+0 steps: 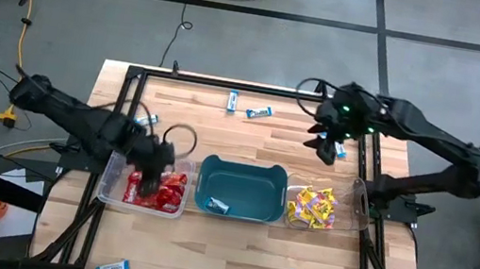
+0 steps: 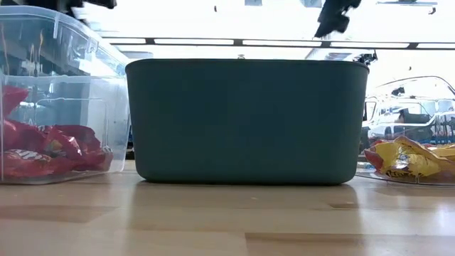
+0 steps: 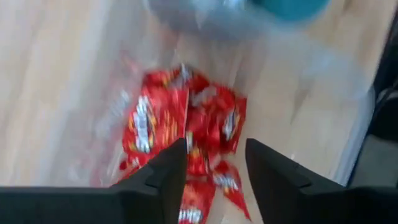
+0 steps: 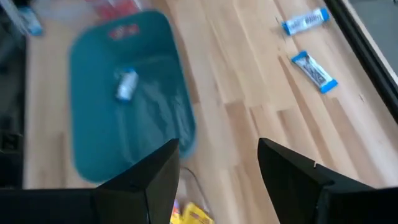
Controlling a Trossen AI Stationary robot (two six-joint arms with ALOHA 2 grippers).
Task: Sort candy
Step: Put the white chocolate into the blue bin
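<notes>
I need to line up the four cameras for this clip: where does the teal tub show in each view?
High view: teal tub at table centre, between the bin of red candy and the bin of yellow candy.
Low view: fills the middle.
Left wrist view: only a blurred teal edge at the top.
Right wrist view: upper left, one blue-and-white packet inside.
Shared landmark: the red candy beside the tub, seen in the high, low and left wrist views.
</notes>
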